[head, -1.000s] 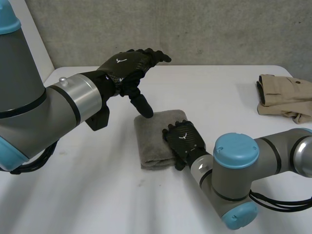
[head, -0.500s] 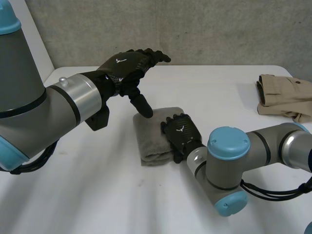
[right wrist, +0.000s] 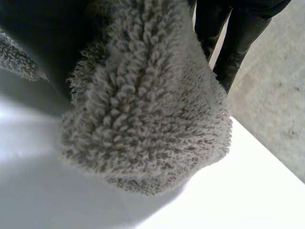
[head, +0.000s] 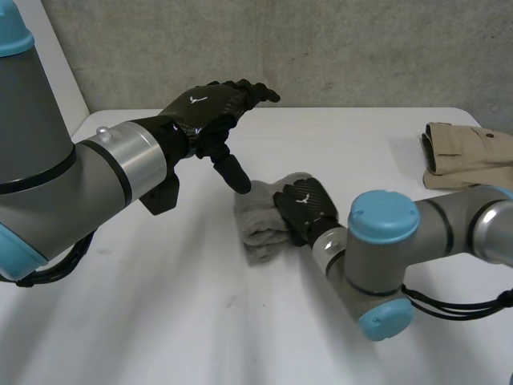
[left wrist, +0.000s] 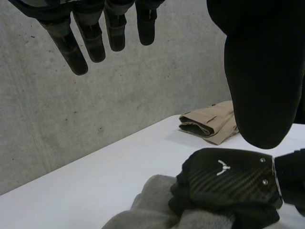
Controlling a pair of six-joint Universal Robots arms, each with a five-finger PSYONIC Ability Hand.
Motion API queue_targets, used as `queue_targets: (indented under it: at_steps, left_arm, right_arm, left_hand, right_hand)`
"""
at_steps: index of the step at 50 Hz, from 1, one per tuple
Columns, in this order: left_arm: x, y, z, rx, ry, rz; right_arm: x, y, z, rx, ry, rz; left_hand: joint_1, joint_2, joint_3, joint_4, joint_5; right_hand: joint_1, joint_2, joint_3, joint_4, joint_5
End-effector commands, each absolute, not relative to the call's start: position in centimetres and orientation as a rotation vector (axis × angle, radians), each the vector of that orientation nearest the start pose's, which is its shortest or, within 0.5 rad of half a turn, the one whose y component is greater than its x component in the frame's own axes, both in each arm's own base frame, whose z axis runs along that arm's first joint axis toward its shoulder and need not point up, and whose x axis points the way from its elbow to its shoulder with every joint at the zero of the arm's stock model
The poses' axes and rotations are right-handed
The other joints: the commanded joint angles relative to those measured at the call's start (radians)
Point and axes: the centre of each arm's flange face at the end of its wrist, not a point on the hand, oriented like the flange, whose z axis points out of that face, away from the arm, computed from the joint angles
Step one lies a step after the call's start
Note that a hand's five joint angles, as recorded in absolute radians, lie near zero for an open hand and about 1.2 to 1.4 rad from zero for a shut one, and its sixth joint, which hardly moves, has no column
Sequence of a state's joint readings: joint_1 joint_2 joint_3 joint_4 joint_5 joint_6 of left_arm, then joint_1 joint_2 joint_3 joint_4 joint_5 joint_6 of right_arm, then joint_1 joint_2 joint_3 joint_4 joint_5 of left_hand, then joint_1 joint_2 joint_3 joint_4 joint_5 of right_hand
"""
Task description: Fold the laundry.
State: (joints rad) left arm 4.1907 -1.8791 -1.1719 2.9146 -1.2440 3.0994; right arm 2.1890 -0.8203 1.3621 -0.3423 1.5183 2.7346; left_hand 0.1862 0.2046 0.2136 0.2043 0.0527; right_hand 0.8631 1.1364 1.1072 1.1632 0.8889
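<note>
A grey towel (head: 260, 228) lies bunched up near the middle of the white table (head: 160, 321). My right hand (head: 303, 207) sits on its right side with fingers curled into the pile, gripping it. In the right wrist view the towel (right wrist: 147, 119) bulges thickly under the palm, and dark fingers (right wrist: 228, 43) show beyond it. My left hand (head: 204, 108) hovers open above the table, just beyond the towel's far left, thumb pointing down close to the cloth without touching it. The left wrist view has its straight fingers (left wrist: 90, 33) over the right hand (left wrist: 228, 179) and the towel (left wrist: 152, 205).
A folded beige garment (head: 465, 156) lies at the table's far right edge, also beyond the right hand in the left wrist view (left wrist: 212, 121). A grey concrete wall stands behind the table. Bare table lies in front of and left of the towel.
The right hand's fingers have curled into the towel and drawn it right, bunching the flat folded cloth into a lump. The left hand has stayed in place.
</note>
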Motion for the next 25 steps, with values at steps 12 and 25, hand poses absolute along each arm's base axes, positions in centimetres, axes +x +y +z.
queue_targets:
  at_steps: [12, 25]
  left_arm:
    - [-32.0, -23.5, 30.2, -0.729, -1.865, 1.543]
    - [-32.1, -23.8, 29.6, -0.726, -1.875, 1.535]
  right_arm:
    - [23.5, -36.1, 13.0, -1.206, 2.226, -1.956]
    - [22.1, -44.5, 18.1, -1.186, 1.959, -2.275]
  left_hand:
    - [0.007, -0.012, -0.021, -0.011, -0.034]
    - [0.013, -0.006, -0.015, -0.005, -0.028]
  right_hand:
    - [0.473, 0.199, 0.228, 0.172, 0.272]
    - [0.484, 0.211, 0.24, 0.184, 0.284]
